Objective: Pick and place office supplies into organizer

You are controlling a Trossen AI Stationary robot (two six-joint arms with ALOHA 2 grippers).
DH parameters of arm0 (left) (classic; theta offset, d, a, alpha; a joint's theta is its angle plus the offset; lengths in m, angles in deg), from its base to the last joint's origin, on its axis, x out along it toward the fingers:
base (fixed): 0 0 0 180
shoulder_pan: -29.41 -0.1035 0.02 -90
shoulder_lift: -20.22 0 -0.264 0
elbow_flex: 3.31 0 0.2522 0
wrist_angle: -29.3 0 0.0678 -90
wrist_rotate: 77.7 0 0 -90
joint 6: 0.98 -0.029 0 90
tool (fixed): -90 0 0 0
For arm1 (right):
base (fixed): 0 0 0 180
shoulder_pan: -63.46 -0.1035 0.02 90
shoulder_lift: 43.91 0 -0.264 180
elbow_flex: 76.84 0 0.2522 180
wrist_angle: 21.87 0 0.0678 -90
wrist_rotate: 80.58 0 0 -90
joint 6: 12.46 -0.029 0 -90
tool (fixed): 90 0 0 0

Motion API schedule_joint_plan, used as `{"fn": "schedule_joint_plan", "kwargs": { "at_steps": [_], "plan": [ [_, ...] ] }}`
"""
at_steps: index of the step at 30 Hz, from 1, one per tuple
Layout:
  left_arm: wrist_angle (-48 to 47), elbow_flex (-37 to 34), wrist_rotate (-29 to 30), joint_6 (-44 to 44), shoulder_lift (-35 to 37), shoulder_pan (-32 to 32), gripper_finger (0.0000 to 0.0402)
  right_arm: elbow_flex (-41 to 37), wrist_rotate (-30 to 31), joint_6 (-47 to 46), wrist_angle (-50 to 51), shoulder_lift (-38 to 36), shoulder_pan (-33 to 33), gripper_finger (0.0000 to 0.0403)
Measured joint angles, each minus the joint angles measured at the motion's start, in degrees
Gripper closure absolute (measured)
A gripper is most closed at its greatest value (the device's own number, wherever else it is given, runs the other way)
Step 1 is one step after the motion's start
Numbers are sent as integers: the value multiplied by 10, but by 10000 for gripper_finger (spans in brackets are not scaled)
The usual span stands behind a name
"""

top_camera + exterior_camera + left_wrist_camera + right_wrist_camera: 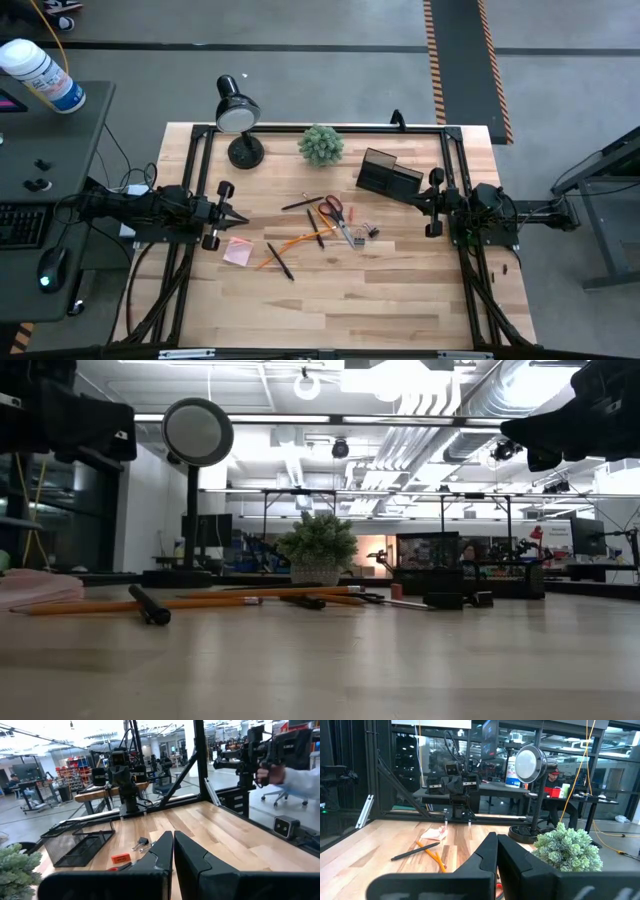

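High view lays out everything: scissors (333, 208), pencils (292, 241) and pink pad (238, 251) loose mid-table, organizer (388, 176) near the plant (321, 144). Left gripper (240, 217) and right gripper (413, 199) wait pinched shut, empty. The left wrist view reveals the organizer's mesh walls (75, 842).

Scissors (333, 209) between organizer (388, 178) and sticky-note pad (238, 251)

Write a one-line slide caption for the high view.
Scissors, pencils and sticky pad lie loose beside the organizer.
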Motion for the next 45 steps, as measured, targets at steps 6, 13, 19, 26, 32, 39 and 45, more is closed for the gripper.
{"fn": "schedule_joint_plan", "kwargs": {
  "at_steps": [6,13,19,26,32,39,45],
  "plan": [
    [-1,0,9,55,0,0,398,0,-4,0,-3,0,0,402],
    [0,0,18,100,0,0,399,0,9,37,-25,0,0,402],
    [57,0,41,141,0,0,394,1,17,46,-81,0,0,402],
    [47,66,94,106,-15,0,379,24,25,54,-101,30,0,402],
    [18,148,125,125,-65,0,378,60,26,46,-161,131,0,402],
    [0,202,153,43,-116,0,378,172,78,54,-159,304,0,402],
    [-2,205,160,3,-119,0,378,278,114,95,-56,400,0,402]
  ]
}}
